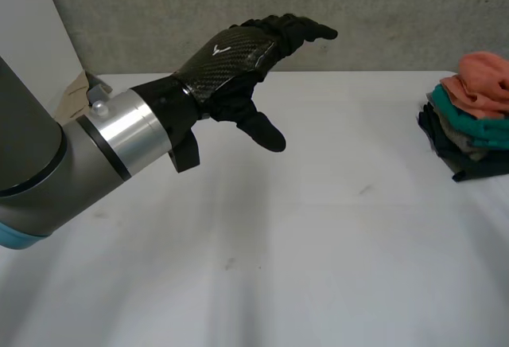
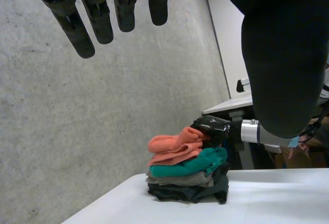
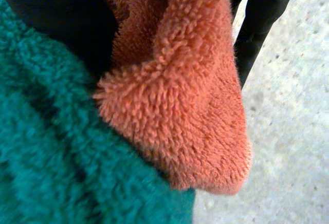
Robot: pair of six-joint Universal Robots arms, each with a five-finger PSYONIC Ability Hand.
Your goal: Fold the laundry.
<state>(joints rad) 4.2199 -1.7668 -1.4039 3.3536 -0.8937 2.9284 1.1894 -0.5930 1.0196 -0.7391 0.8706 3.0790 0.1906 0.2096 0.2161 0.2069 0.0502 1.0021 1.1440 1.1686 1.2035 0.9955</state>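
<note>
My left hand (image 1: 231, 56) hangs open over the table (image 1: 318, 243). My right hand (image 2: 211, 126) pinches the orange cloth (image 1: 483, 80) on the pile (image 1: 469, 160) at three o'clock (table's edge). I should lift slowly, so the green cloth (image 1: 477, 126) below stays.

I see one white table (image 1: 318, 243). A small pile of cloths (image 1: 469, 116) sits on it, far over on the right side, near the back edge. A dark cloth (image 1: 477, 164) is at the bottom and touches the table top. A gray cloth (image 2: 180, 180), a green cloth (image 1: 477, 124) and an orange cloth (image 1: 485, 80) lie on top of it, one on another.
</note>
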